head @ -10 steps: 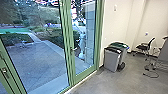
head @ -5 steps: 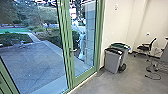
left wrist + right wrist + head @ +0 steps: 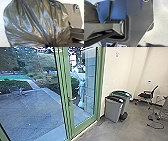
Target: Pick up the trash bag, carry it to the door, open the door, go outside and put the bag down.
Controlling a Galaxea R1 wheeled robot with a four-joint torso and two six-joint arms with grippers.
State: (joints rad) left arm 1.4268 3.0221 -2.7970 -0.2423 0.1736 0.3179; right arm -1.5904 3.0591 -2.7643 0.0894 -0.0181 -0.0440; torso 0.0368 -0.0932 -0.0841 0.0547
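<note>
In the head view a green-framed glass door stands ahead, looking closed, with a lever handle on its upright. The dark, shiny trash bag is large in the left wrist view, its plastic drawn into tight folds where my left gripper is shut on it. Part of the bag also appears in the right wrist view, apart from the right arm's hardware.
Two wheeled bins, a grey one and a green-lidded one, stand against the wall right of the door. Farther right are an office chair and a cable on the floor. Paving and hedges lie beyond the glass.
The head camera has moved a little closer to the doorway: the door's upright sits farther left, the bins and chair slightly farther right. The left-hand door hardware has left the picture.
</note>
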